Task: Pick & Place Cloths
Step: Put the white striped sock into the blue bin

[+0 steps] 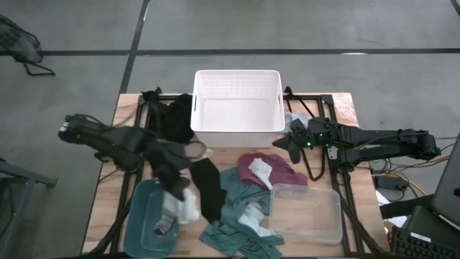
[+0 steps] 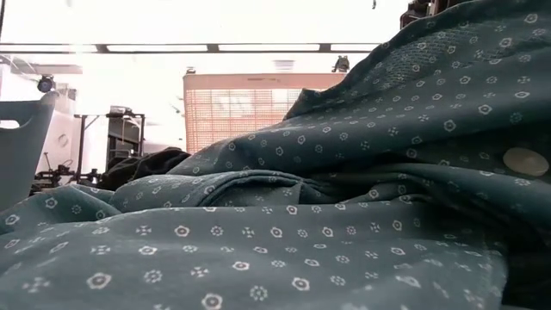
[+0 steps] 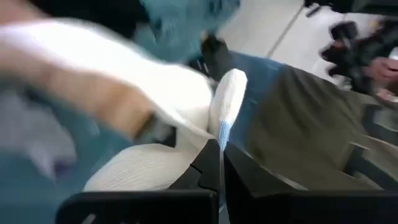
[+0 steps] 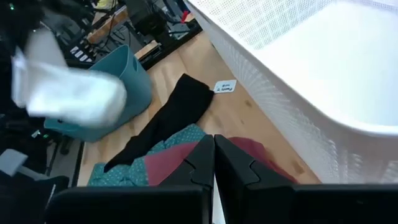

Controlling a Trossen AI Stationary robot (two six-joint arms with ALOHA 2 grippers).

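Observation:
My left gripper (image 1: 178, 188) is raised over the right rim of the teal bin (image 1: 144, 216), shut on a white ribbed cloth (image 1: 189, 206). The same white cloth (image 4: 68, 93) shows blurred in the right wrist view. A white-grey cloth (image 1: 164, 224) lies inside the teal bin. On the table lie a long black cloth (image 1: 206, 188), a teal patterned cloth (image 1: 237, 219), a maroon cloth (image 1: 272, 169) and a black cloth (image 1: 171, 116). My right gripper (image 1: 282, 142) waits shut beside the white bin (image 1: 237, 126), holding nothing. My left gripper pinches a bunched part of the white ribbed cloth (image 3: 225, 118) between its two shut fingers (image 3: 208, 163). The fingers slant downward from the table's left. The cloth hangs lifted, spreading out beyond the fingers, above the teal bin's right rim.
A clear plastic bin (image 1: 307, 212) stands at the near right, partly on the teal cloth. The white bin fills the far middle. The teal patterned cloth (image 2: 344, 172) blocks the lower part of the low view. Cables and arm frames run along both table sides.

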